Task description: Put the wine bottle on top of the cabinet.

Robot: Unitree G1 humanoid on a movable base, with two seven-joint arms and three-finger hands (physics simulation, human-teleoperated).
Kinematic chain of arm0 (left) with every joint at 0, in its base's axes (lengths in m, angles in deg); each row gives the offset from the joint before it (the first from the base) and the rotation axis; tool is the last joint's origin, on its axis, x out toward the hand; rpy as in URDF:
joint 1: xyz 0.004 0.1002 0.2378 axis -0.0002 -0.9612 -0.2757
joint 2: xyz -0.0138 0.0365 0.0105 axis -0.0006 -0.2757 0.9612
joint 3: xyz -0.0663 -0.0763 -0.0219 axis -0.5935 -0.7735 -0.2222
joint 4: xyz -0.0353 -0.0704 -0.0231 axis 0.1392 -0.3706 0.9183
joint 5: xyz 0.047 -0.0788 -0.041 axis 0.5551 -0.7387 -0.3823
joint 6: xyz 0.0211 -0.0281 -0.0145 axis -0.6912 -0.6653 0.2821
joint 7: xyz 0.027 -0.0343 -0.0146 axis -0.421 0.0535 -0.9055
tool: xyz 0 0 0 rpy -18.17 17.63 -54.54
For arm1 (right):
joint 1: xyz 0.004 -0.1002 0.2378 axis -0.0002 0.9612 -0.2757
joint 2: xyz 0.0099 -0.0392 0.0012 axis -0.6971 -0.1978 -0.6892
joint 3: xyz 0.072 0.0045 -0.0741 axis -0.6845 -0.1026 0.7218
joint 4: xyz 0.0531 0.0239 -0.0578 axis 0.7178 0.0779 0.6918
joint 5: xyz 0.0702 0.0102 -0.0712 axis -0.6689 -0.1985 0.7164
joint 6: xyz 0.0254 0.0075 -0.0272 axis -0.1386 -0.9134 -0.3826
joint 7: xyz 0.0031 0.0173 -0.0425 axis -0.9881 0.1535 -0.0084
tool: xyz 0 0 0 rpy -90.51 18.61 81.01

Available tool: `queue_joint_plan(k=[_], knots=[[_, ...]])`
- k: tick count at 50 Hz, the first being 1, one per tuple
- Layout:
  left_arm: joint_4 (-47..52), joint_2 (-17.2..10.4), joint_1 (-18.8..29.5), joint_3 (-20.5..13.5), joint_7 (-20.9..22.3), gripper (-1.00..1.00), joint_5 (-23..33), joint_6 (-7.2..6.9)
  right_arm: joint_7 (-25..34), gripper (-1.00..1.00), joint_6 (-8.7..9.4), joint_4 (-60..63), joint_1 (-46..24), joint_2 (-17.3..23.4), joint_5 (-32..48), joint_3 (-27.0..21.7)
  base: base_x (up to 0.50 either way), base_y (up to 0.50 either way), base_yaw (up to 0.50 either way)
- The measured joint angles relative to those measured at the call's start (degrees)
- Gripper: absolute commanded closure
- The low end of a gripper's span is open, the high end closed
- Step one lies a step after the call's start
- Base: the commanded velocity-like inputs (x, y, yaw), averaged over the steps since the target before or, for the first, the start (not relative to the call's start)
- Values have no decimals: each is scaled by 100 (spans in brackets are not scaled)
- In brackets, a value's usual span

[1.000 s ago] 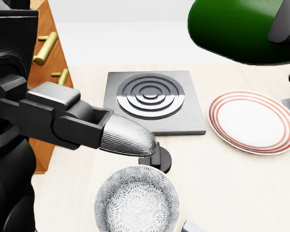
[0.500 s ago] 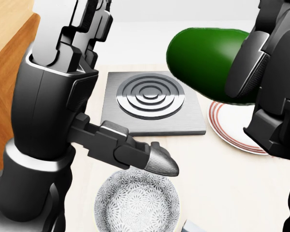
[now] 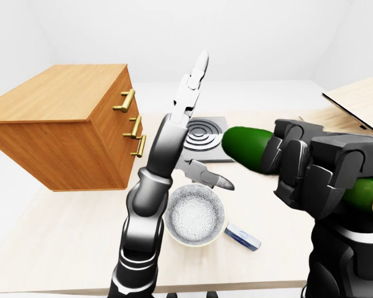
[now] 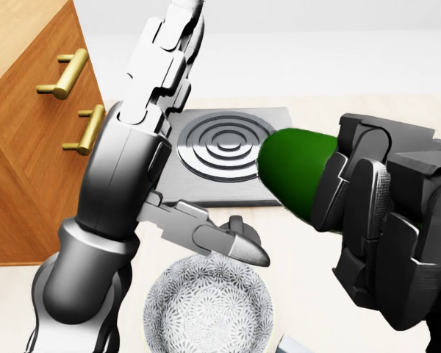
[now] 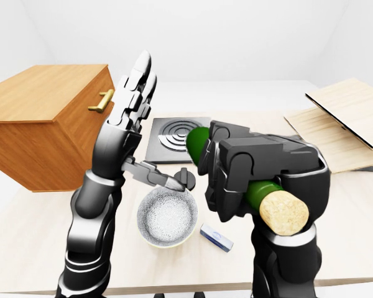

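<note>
A: Where is your wine bottle (image 5: 259,192) relative to the hands?

B: Start at the left of the right-eye view: the wooden cabinet (image 5: 46,124) stands on the table (image 5: 25,242) at upper left, its top bare. Just right of it your left hand (image 5: 134,99) is raised with fingers spread and pointing up, thumb jutting out over the patterned bowl (image 5: 168,217); it touches nothing. Your right hand (image 5: 261,174) fills the centre-right, fingers wrapped tight round the bottle's middle. The bottle lies nearly level in that grip, held above the table, well right of the cabinet.

A: What has changed from half a second ago?

B: In the head view your left hand has moved to the right, uncovering the cabinet's brass handles (image 4: 62,73). The bottle has dropped lower, and now your right hand hides the striped plate.

A: And how does the bottle look?

B: Glossy dark green glass, rounded base pointing toward the metal burner plate (image 5: 174,139), and a tan cork (image 5: 285,214) at the near end, lower right.
</note>
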Motion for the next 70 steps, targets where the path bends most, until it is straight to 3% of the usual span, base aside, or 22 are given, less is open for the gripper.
queue_joint_plan(k=[15, 35, 43, 64, 65, 66, 70], knots=[[-279, 88, 30, 20, -66, -100, 7, 0, 307, 100, 0, -509, 491, -356, 370, 465, 0, 0, 0], [-417, 136, -94, 81, -104, -100, -90, 0, 373, 100, 0, -1189, -641, -590, 523, 821, 0, 0, 0], [-534, 190, -352, 311, -124, -100, -69, 1, 380, 100, 0, -1286, -910, -657, 567, 902, 0, 0, 0], [-1219, 329, -752, 594, -146, -100, 258, 1, 160, 100, 0, -1301, 44, -761, 975, 1135, 0, 0, 0], [-1247, 333, -761, 597, -141, -91, 264, 1, 165, 100, 0, -1271, 93, -770, 988, 1155, 0, 0, 0], [-1268, 336, -769, 596, -140, 100, 268, 1, 166, 100, 0, -1249, 147, -775, 999, 1170, 0, 0, 0], [-1316, 338, -826, 561, -150, 100, 272, 3, 168, 100, 0, -1175, 394, -800, 991, 1237, 0, 0, 0]])
